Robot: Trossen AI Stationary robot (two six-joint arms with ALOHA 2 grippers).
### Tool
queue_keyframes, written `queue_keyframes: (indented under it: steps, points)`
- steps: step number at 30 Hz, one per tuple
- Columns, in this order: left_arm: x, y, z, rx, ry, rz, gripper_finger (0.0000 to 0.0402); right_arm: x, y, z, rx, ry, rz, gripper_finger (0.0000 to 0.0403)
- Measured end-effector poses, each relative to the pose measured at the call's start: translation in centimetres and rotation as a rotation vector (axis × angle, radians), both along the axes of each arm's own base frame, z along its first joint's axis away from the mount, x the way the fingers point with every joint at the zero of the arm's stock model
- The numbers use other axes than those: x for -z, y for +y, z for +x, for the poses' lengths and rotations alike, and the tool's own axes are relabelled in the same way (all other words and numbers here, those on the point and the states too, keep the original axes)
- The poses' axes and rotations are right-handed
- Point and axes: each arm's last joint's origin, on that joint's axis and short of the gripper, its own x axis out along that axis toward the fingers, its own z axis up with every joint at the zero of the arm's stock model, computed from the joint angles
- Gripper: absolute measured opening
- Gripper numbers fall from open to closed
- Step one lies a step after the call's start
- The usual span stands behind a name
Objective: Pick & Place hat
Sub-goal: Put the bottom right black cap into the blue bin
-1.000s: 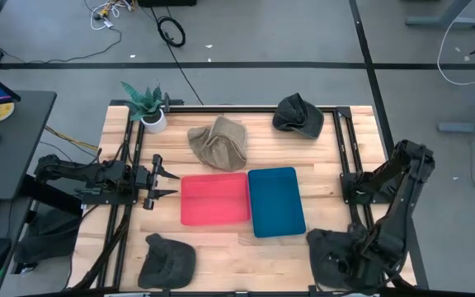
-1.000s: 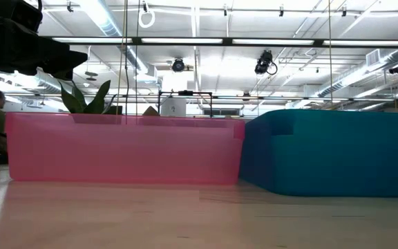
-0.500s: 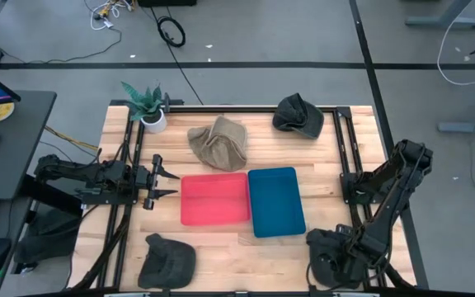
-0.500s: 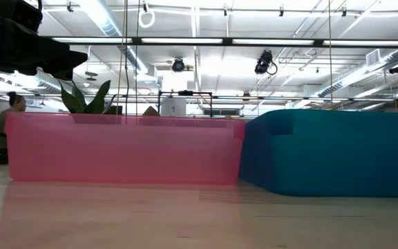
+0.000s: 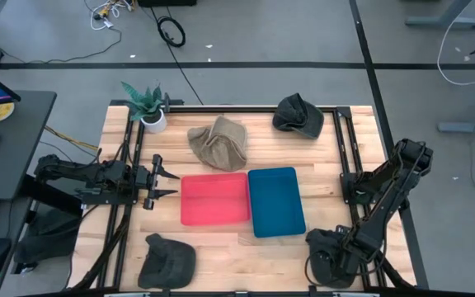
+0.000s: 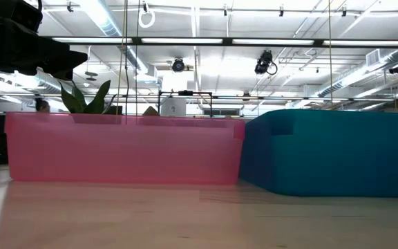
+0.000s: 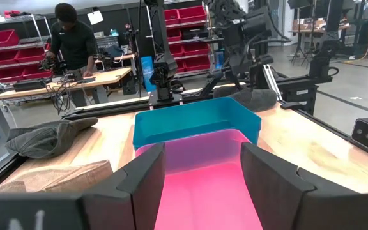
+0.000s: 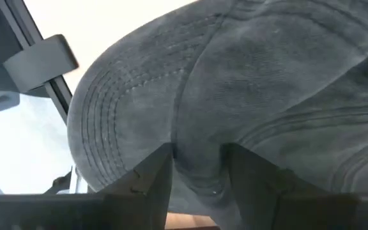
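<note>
A dark grey hat (image 5: 318,247) lies at the table's near right corner; it fills the right wrist view (image 8: 235,76). My right gripper (image 5: 339,257) points down onto it and is open around a ridge of its cloth (image 8: 198,163). A tan hat (image 5: 219,144), a second dark hat (image 5: 298,114) at the far right and a third (image 5: 167,260) at the near left lie flat on the table. My left gripper (image 5: 165,181) is open and empty, level, just left of the pink bin (image 5: 214,200). My right gripper comes at the dark grey hat from above, pointing down. A raised fold of the crown's cloth (image 8: 197,137) sits between its two fingers (image 8: 152,176), and creases run up from the gap. The hat rests on the table. One layer or several, I cannot tell.
A pink bin and a teal bin (image 5: 275,200) stand side by side mid-table. A potted plant (image 5: 147,106) stands at the far left corner. Black rails (image 5: 346,157) run along both sides. A person (image 7: 72,45) stands beyond the table.
My right gripper has gone down onto the dark grey hat at the near right corner. The hat lies where it was.
</note>
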Motion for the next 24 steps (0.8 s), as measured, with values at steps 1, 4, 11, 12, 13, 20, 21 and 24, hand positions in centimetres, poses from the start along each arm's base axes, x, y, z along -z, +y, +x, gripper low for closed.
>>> queue_keyframes:
  steps: [1,4,11,12,13,20,21,24]
  points:
    - [0.00,0.00,0.00,0.000,0.000,0.000,0.0209,0.08,-0.02,-0.01,0.004,0.001,0.002,0.0155]
    - [0.00,0.00,0.00,0.000,0.000,0.000,0.0209,0.13,-0.04,-0.03,0.018,0.006,0.001,0.0155]
    - [-0.01,0.00,0.00,0.000,0.000,0.000,0.0209,0.12,0.00,-0.03,0.024,0.012,0.008,0.0155]
    - [-0.01,0.00,0.00,0.000,0.000,0.000,0.0209,0.12,-0.01,-0.02,0.024,0.012,0.008,0.0155]
    - [-0.01,0.00,0.00,0.000,0.000,0.000,0.0209,0.12,-0.01,-0.02,0.019,0.011,0.008,0.0155]
    - [-0.01,0.00,0.00,0.000,0.000,0.000,0.0209,0.15,-0.12,-0.03,0.029,0.021,0.002,0.0150]
    - [-0.01,0.00,0.00,0.000,0.000,0.000,0.0209,0.13,-0.03,-0.01,0.031,0.028,0.015,0.0141]
    - [-0.01,0.00,0.00,0.000,0.000,0.000,0.0209,0.07,0.14,0.04,-0.001,0.048,0.052,0.0079]
